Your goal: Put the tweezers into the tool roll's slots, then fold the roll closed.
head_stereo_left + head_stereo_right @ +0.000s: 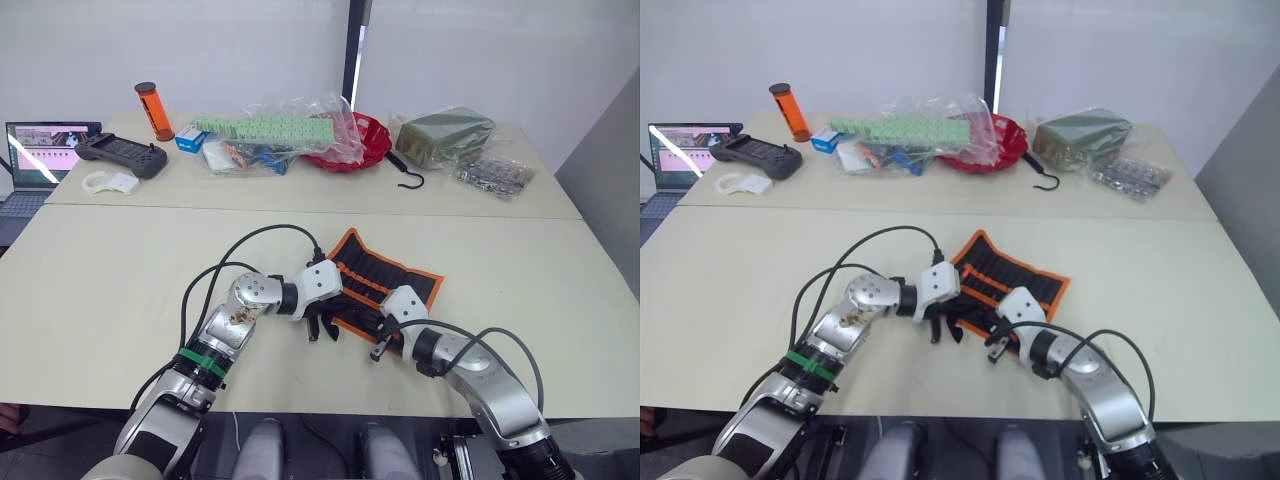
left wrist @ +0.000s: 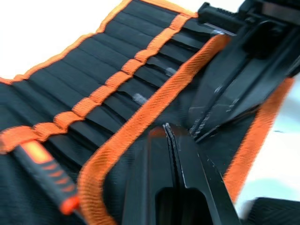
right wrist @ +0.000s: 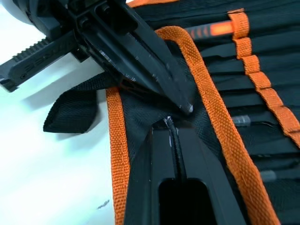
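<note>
The tool roll [image 1: 392, 272] lies open on the near table, black with orange edging, its slots [image 2: 93, 79] running in rows across the inner face. Slim dark tweezers [image 2: 138, 99] sit in some slots, and an orange-and-black handled tool [image 2: 43, 174] in another. The roll's near flap [image 3: 140, 108] is folded over, with the black strap [image 3: 70, 112] sticking out beside it. My left gripper [image 1: 320, 328] and right gripper [image 1: 378, 350] are both shut, tips almost meeting on that flap beside its orange edge [image 3: 211, 108]. I cannot tell whether either pinches the fabric.
A laptop stands off the table's left edge; the far table holds a black controller [image 1: 120, 155], an orange cylinder [image 1: 153, 110], clear bags with a green strip [image 1: 270, 130], a red bowl [image 1: 355, 145], a green packet [image 1: 445, 135], a black hook [image 1: 408, 172] and a bag of small parts [image 1: 495, 175].
</note>
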Tool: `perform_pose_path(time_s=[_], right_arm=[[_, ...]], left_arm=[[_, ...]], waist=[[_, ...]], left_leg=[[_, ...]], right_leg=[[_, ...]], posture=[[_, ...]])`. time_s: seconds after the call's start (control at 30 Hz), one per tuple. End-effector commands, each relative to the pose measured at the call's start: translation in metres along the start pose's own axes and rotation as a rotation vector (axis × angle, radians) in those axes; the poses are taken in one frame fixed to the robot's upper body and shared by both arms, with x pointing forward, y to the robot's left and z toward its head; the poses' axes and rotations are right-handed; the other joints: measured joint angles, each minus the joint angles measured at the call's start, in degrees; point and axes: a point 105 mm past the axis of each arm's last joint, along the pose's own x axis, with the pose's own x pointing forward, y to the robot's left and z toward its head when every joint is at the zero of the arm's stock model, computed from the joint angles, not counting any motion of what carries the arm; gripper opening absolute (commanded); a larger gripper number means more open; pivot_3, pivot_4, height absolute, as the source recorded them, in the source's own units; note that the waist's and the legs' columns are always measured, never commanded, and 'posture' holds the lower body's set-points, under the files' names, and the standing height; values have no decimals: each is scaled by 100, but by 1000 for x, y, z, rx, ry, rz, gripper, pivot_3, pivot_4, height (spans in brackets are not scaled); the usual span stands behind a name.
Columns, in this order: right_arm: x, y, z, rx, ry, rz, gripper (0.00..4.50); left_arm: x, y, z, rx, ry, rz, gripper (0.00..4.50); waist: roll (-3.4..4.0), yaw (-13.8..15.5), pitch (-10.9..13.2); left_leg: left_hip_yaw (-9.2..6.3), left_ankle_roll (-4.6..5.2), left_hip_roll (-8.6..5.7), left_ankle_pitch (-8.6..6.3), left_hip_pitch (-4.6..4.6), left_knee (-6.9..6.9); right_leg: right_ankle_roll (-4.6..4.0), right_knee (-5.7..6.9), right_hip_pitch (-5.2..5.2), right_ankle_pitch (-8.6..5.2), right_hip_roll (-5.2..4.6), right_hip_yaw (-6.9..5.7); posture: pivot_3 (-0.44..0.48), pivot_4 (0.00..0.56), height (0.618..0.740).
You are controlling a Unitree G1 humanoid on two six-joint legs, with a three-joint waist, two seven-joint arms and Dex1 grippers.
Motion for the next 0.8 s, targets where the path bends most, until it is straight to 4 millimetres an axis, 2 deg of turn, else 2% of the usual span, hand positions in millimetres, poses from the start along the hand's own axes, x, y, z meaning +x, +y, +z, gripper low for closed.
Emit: perform_pose_path(time_s=[0.03, 0.23, 0.3, 0.43, 0.5, 0.63, 0.7, 0.8], right_arm=[[-15, -7, -17, 13, 53, -48, 0], [-35, -18, -29, 30, 68, -106, 0], [-45, -18, -29, 42, 41, -106, 0], [-55, -16, -18, 34, -21, -98, 0], [-57, -13, 3, 75, -133, -85, 0], [-51, -5, 37, 106, -256, -44, 0], [-41, -3, 41, 103, -251, -38, 0], [-26, -6, 35, 85, -204, -68, 0]], left_arm=[[-6, 8, -26, -36, 94, 59, 10], [-9, 10, -33, -74, 104, 72, 10], [-12, 3, -34, -59, 91, 42, 10], [-14, 2, -29, -73, 50, 49, 10], [-15, 4, -22, -91, 11, 59, 10], [-21, -1, 8, -111, -120, 25, 10], [-25, -2, 18, -118, -156, 19, 10], [-25, -3, 21, -118, -149, 27, 10]], waist=[[-1, 4, -7], [0, -4, -22], [0, -2, -23], [2, 0, -24], [2, -6, -23], [12, -47, -20], [12, -48, -19], [12, -16, -19]], left_leg=[[0, 0, 0, 0, 3, 0], [1, -1, 2, 0, 42, -2], [0, -1, 3, -1, 54, -2], [1, -1, 2, -2, 56, -10], [1, -1, 2, -2, 54, -11], [0, -1, 6, -2, 46, -17], [0, -1, 7, -2, 26, -18], [-1, 0, 3, -1, -10, -11]], right_leg=[[1, -1, 4, 0, 0, 0], [34, -4, 44, -21, 2, 0], [37, -11, 60, -23, 1, -1], [37, -32, 70, -23, -2, -2], [36, -33, 69, -21, -3, -1], [32, -31, 56, -20, -1, -1], [17, -28, 29, -11, 0, 0], [0, -11, -10, -1, 0, 0]], posture=[[0, 150, 740], [0, 150, 740], [0, 150, 740], [0, 150, 740], [0, 150, 740], [0, 150, 740], [0, 150, 740], [0, 150, 740]])
